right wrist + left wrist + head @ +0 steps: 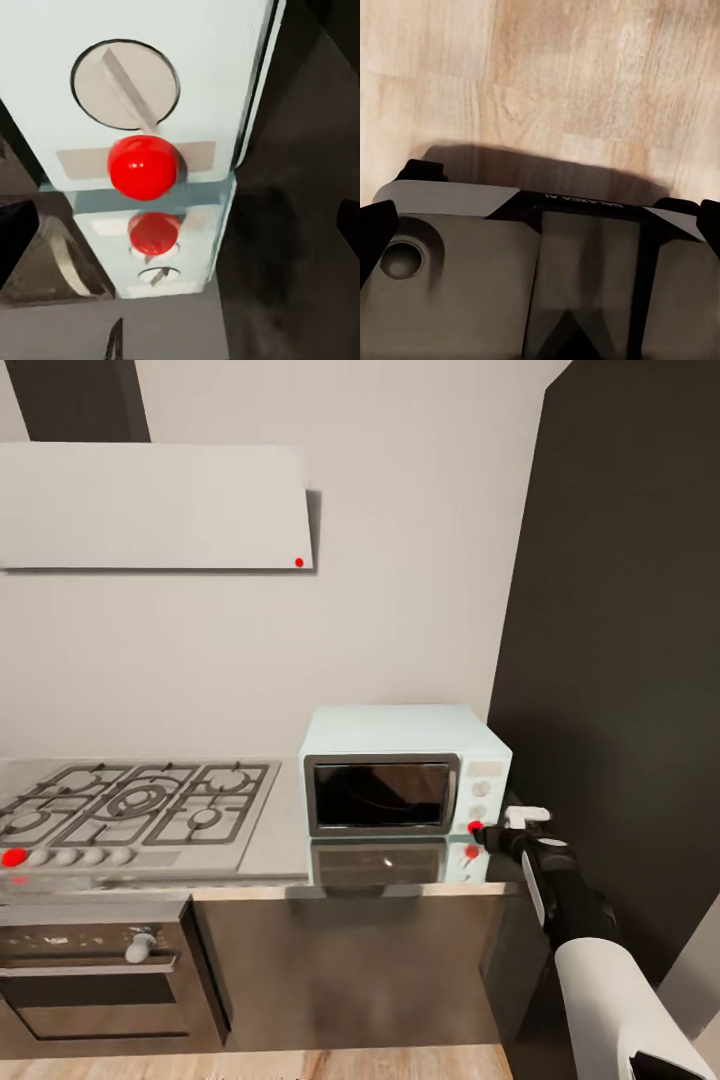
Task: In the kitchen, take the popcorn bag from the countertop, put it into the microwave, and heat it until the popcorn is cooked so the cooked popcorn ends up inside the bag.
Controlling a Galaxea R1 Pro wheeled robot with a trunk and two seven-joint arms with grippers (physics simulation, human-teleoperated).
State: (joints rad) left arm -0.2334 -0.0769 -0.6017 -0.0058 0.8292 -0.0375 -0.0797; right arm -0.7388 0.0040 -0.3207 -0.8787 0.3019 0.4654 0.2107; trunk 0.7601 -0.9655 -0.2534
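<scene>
The pale mint-blue microwave (400, 745) stands on the grey countertop (280, 830) with its dark glass door shut. My right gripper (485, 833) is at the lower corner of its control panel, right up against the round red light (475, 826). In the right wrist view that red light (142, 166) sits under a grey knob (124, 82), and my right gripper (180, 225) is open, its dark fingertips (15, 236) at the frame's sides. My left gripper (540, 225) is open and points down at the floor. The popcorn bag and the popcorn are hidden.
A gas hob (130, 805) lies left of the microwave, with an oven (90, 970) below and a white hood (150, 505) above. A tall dark cabinet (620, 660) stands right beside the microwave. My own base (472, 285) sits over the wood floor (585, 75).
</scene>
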